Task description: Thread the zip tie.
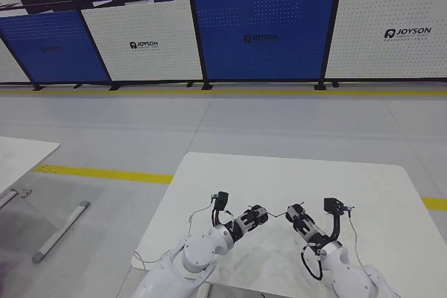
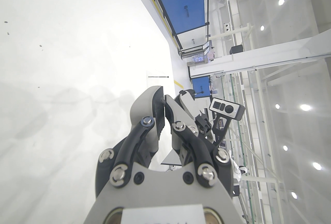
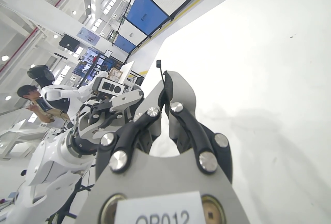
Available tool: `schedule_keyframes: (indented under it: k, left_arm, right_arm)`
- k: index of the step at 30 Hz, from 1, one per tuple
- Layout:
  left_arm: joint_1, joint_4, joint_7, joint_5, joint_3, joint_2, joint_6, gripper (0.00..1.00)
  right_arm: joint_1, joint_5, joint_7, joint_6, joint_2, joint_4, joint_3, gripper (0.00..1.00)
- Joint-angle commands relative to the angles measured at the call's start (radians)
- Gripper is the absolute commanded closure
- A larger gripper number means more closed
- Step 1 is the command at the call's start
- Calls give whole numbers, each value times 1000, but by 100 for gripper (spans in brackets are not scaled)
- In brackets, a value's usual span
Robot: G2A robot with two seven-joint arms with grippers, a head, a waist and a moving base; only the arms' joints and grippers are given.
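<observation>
My right jaws are clenched on the zip tie [image 3: 160, 71], its head poking past the tips. My left jaws are pinched together just to the left; on what, I cannot tell. Both hang over the table's [image 1: 343, 179] near part.

matt white table [image 1: 343, 179], black plastic zip tie [image 3: 158, 63], brushed metal jaws.
</observation>
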Motion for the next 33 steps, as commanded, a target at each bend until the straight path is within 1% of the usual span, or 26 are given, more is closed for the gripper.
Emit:
schedule_keyframes:
  k: [1,7,10,13,27,33]
  left_arm:
    - [0,0,0,0,0,0,0,100]
    - [0,0,0,0,0,0,0,100]
    - [0,0,0,0,0,0,0,100]
    - [0,0,0,0,0,0,0,100]
    - [0,0,0,0,0,0,0,100]
    - [0,0,0,0,0,0,0,100]
  right_arm:
    - [0,0,2,1,-2,0,0,100]
    - [1,0,11,-4,-6,4,0,100]
    - [0,9,13,-22,-8,7,1,100]
    - [-4,3,-12,-46,-10,12,5,100]
    - [-10,10,-19,-47,-12,13,9,100]
    - [-33,25,-31,-70,-12,5,34,100]
